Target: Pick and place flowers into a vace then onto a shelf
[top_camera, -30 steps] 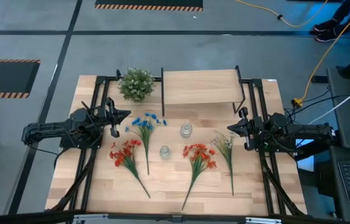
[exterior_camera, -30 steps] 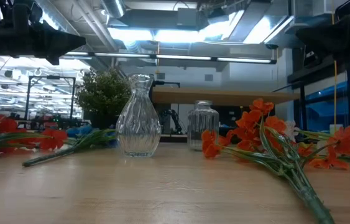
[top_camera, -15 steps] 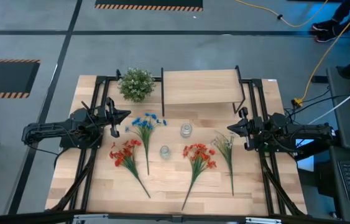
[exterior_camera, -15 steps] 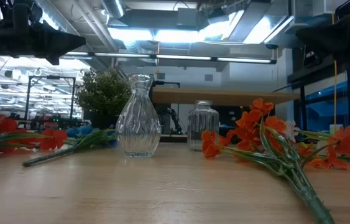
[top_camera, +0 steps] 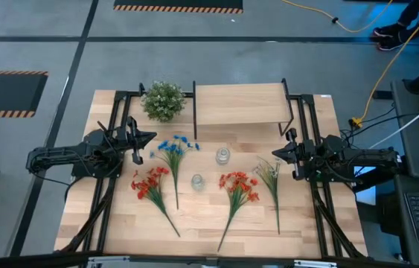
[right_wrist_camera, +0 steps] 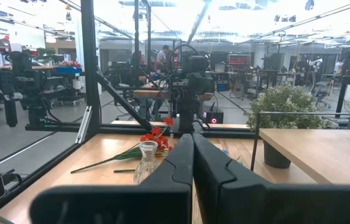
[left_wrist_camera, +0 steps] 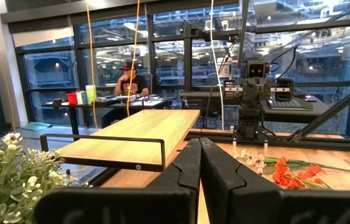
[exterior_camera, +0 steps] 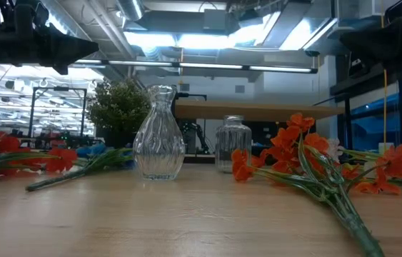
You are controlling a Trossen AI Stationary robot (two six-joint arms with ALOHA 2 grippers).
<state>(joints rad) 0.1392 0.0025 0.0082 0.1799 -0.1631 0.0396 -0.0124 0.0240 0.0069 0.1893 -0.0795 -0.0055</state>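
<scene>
- Left hand [top_camera: 152, 138]: poised above the left edge of the tabletop [top_camera: 202, 223], pointing inward; its two fingers are pressed together, as the left wrist view shows, and hold nothing.
- Right hand [top_camera: 274, 152]: poised above the right edge of the tabletop, pointing inward toward the left hand; its fingers are likewise pressed together and hold nothing.
- Blue flower spray [top_camera: 175, 147]: lying flat on the tabletop just beside the left hand, stem running toward the near edge.
- Left red-orange spray [top_camera: 149, 183]: lying flat nearer the front than the blue spray, its stem crossing close to the blue stem.
- Right red-orange spray [top_camera: 239, 186]: lying flat right of centre, stem angled toward the front edge.
- Pale white-green spray [top_camera: 269, 172]: lying flat just below the right hand, beside the right red-orange spray.
- Fluted vase [exterior_camera: 159, 135]: clear glass, upright, between the two red-orange sprays, holding nothing.
- Glass jar [exterior_camera: 233, 145]: clear, upright, farther back than the fluted vase, near the shelf.
- Shelf [top_camera: 239, 104]: raised light-wood board on black legs at the back of the tabletop, with nothing on it.
- Potted plant [top_camera: 164, 100]: bushy green-white, standing just left of the shelf.
</scene>
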